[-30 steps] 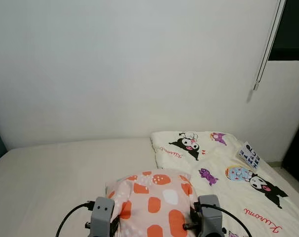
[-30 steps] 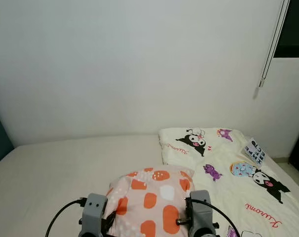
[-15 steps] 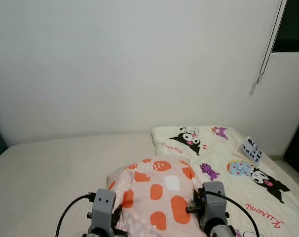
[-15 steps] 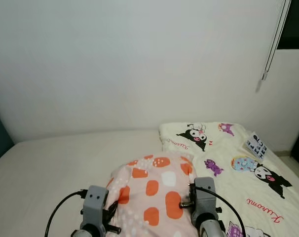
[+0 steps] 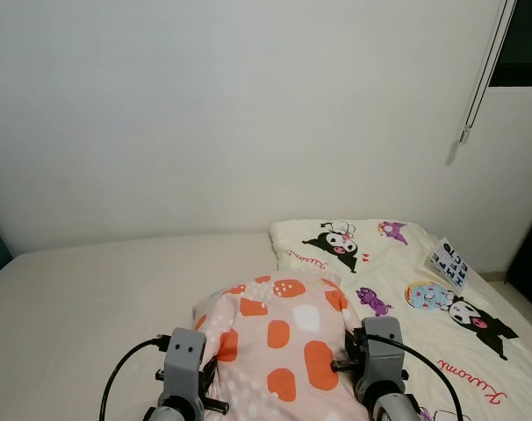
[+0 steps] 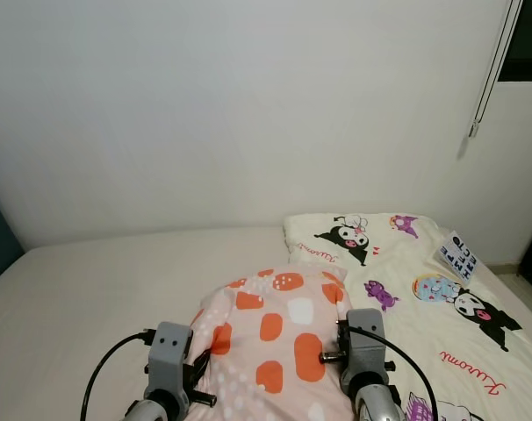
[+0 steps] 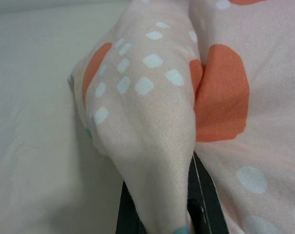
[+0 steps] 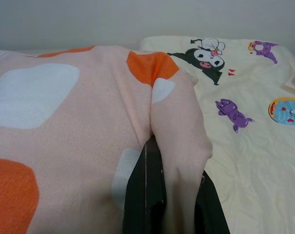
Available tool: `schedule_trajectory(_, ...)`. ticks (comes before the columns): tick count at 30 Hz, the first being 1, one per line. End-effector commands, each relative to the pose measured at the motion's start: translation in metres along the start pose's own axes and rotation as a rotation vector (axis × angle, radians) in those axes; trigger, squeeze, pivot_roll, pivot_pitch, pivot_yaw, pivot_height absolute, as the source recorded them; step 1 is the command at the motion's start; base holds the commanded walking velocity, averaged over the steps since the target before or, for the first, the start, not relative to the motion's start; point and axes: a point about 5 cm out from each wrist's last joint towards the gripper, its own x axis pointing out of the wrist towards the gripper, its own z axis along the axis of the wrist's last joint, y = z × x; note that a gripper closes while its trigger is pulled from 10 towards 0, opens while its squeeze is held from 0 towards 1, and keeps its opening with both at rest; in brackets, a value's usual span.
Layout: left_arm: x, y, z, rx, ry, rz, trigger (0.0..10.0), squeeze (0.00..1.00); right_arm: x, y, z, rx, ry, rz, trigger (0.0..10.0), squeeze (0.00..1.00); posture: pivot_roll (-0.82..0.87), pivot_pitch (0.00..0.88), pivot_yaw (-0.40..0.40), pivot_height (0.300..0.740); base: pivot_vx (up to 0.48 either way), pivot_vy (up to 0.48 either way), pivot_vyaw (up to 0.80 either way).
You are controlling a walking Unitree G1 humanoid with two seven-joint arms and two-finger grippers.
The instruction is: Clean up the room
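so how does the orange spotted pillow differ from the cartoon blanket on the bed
The orange spotted pillow is pale pink with big orange and white blobs; the cartoon blanket is cream with black, purple and blue characters and red script. The pillow is plump and pinched at both sides by the left gripper and right gripper; the blanket lies spread flat on the bed, untouched. Both are soft printed bedding.

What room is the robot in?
Most likely a bedroom. A wide bed runs along the wall, a cartoon-print blanket lies on it, and the left claw and right claw pinch a spotted pillow.
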Motion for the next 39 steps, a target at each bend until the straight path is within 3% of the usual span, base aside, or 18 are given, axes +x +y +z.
schedule_trajectory(1,-0.004,0.01,0.003,0.002,-0.028,0.047,10.0,0.0,-0.001,-0.002,0.005,-0.014,-0.04,-0.015,10.0,0.0,0.0,0.151,0.006,0.74,0.0,0.0,0.0)
schedule_trajectory(23,-0.002,0.007,0.01,0.012,-0.056,0.029,10.0,0.0,-0.002,-0.001,0.005,-0.004,-0.057,-0.022,10.0,0.0,0.0,0.141,0.007,0.74,0.0,0.0,0.0)
schedule_trajectory(39,0.004,0.007,0.023,0.014,-0.105,0.023,10.0,0.0,0.006,-0.005,0.021,-0.002,-0.119,-0.038,10.0,0.0,0.0,0.132,0.004,0.74,0.0,0.0,0.0)
